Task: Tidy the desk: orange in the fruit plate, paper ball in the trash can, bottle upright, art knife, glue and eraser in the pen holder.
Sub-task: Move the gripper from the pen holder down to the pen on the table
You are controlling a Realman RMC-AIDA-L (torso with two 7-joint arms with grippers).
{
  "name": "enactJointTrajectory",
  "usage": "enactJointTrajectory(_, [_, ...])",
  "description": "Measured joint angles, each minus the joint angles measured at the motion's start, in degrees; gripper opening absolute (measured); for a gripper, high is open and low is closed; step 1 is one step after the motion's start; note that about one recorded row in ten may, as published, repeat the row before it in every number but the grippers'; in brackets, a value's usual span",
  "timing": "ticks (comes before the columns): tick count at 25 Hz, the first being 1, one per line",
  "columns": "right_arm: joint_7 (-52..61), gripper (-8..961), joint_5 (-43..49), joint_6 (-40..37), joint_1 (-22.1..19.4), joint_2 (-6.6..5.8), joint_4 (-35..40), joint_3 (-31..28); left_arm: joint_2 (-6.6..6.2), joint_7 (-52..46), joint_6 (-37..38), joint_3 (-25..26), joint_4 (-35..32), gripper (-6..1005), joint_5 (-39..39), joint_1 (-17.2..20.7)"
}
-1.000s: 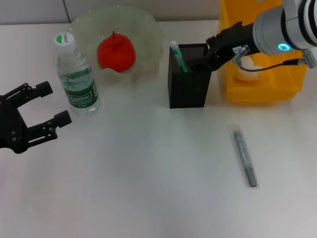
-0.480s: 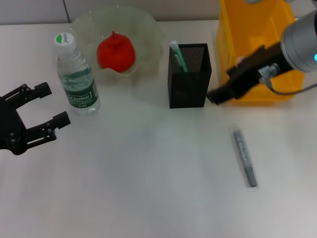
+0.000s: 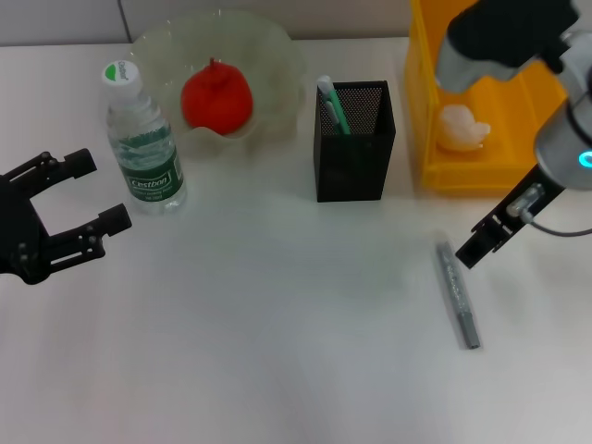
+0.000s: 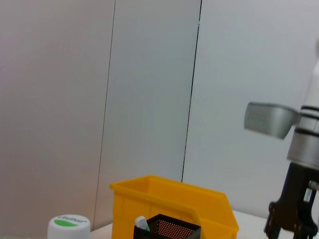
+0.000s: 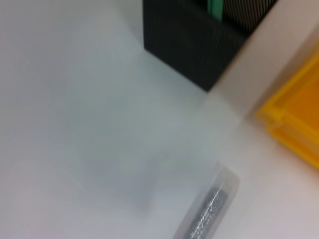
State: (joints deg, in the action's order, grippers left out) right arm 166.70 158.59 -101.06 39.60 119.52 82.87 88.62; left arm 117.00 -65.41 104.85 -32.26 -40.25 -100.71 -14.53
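The orange [image 3: 215, 97] lies in the pale-green fruit plate [image 3: 277, 51]. The bottle [image 3: 143, 139] stands upright beside the plate. The black mesh pen holder [image 3: 351, 153] holds a green-and-white glue stick [image 3: 330, 104]. The paper ball [image 3: 460, 128] lies in the yellow trash can [image 3: 481, 176]. The grey art knife [image 3: 457, 291] lies flat on the desk. My right gripper [image 3: 476, 245] hangs just right of the knife's far end. The right wrist view shows the knife [image 5: 207, 216] and the pen holder [image 5: 194, 40]. My left gripper [image 3: 97, 191] is open and empty, left of the bottle. The eraser is out of view.
The white desk [image 3: 277, 351] stretches wide in front of the pen holder. The left wrist view shows the trash can [image 4: 169, 199], the pen holder [image 4: 167, 231], the bottle cap [image 4: 67, 225] and my right arm [image 4: 299, 199] against a grey wall.
My right gripper has moved from the pen holder's rim toward me and to the right, down beside the art knife. The paper ball in the trash can shows again. The left arm has not moved.
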Motion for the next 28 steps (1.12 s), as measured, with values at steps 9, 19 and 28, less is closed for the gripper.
enactJointTrajectory(9, [0.3, 644, -1.2, 8.8, 1.4, 0.13, -11.4, 0.0, -0.06, 0.4, -0.4, 0.0, 0.0, 842, -0.4, -0.3])
enactJointTrajectory(19, [0.0, 617, -3.7, 13.9, 2.7, 0.22, -17.3, 1.9, 0.21, 0.7, -0.6, -0.1, 0.0, 842, -0.4, -0.7])
enactJointTrajectory(28, [0.2, 593, -3.7, 15.2, 3.3, 0.2, -18.3, 4.0, 0.24, 1.3, -0.8, 0.0, 0.1, 842, -0.5, -0.6])
